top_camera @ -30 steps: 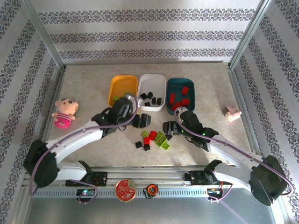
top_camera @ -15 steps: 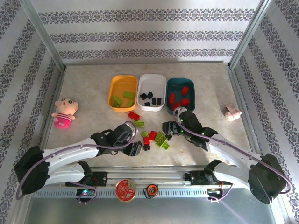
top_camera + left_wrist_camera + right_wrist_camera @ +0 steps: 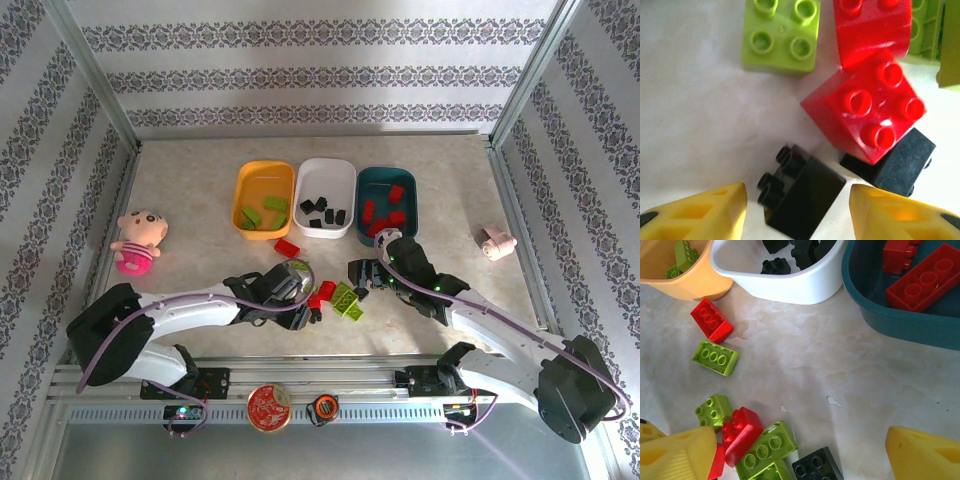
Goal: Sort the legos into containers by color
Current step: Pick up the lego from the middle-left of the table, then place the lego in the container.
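Between the spread yellow fingers (image 3: 715, 210) of the left gripper (image 3: 797, 190): one black lego (image 3: 802, 200), lying on its side on the table with its studs toward the left finger. It is not yet pinched; the jaws stand apart with a gap on either side.

Change: a second ago this gripper hung over the front of the orange-yellow bin (image 3: 240, 195). It has since swung back to the loose pile (image 3: 335, 295) toward the table's near edge. Judged meaning: a drop is finished and a black pick is starting, bound for the white bin (image 3: 330, 172).

Right gripper (image 3: 801, 442): held wide with nothing in it, hovering by the same pile. Its place has barely altered over the second.

Bins, side by side at the table's middle: the orange-yellow holds lime pieces, the white holds black, and the dark teal bin (image 3: 372, 182) holds red. No mixing is seen.

Loose items:
- second black lego (image 3: 900, 162), just beside the right finger
- tilted red lego (image 3: 870, 112), resting on the second black lego
- lime lego (image 3: 782, 35), beyond these
- stray red brick (image 3: 711, 320) and stray lime brick (image 3: 715, 357), nearer the bins

Obstructions:
- The second black lego crowds the closing path.
- The tilted red lego may topple if nudged.
- Both grippers share one small pile.

Bystanders, none in the way:
- pink plush doll (image 3: 137, 240), far left
- round red tin (image 3: 269, 407), on the front rail
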